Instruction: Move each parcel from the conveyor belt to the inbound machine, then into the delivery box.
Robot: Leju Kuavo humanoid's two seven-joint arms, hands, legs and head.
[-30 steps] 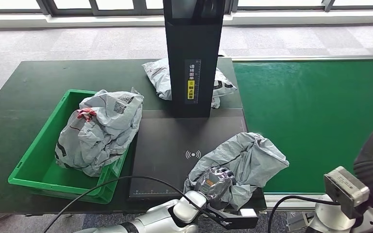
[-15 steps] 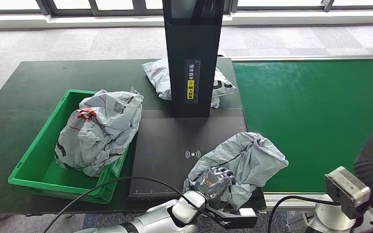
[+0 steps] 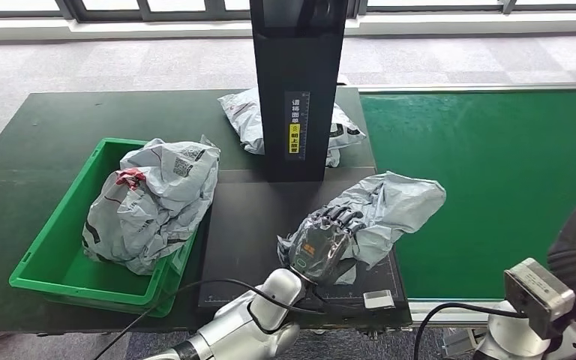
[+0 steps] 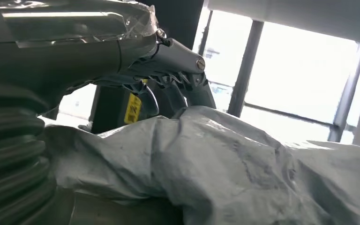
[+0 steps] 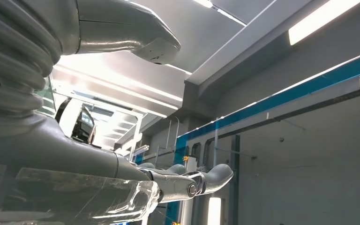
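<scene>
We look down on a dark table (image 3: 45,135) with a tall black scanner column (image 3: 298,90) standing at its far middle; we place everything else from that column.

To the near left of the column sits a green delivery box (image 3: 60,240). It holds one crumpled grey parcel bag (image 3: 150,202), which fills most of the box and rises above its rim, with a printed label facing up and a small red patch on its left side.

Behind the column, poking out on both sides of it, lies a second grey parcel (image 3: 244,120) on the table.

Just in front of the column lies the flat black scanning pad (image 3: 247,225). Above it, towards its right edge, hangs a third grey parcel (image 3: 397,202). Our left hand (image 3: 322,244) grips this parcel from its near end, the dark fingers (image 3: 341,217) curled over the crumpled plastic; the left wrist view shows them pressed onto the bag (image 4: 225,164).

To the right of the column stretches the green conveyor belt (image 3: 495,172).

Our right hand (image 5: 187,183) holds nothing, its fingers stretched out and slightly apart against a ceiling.
</scene>
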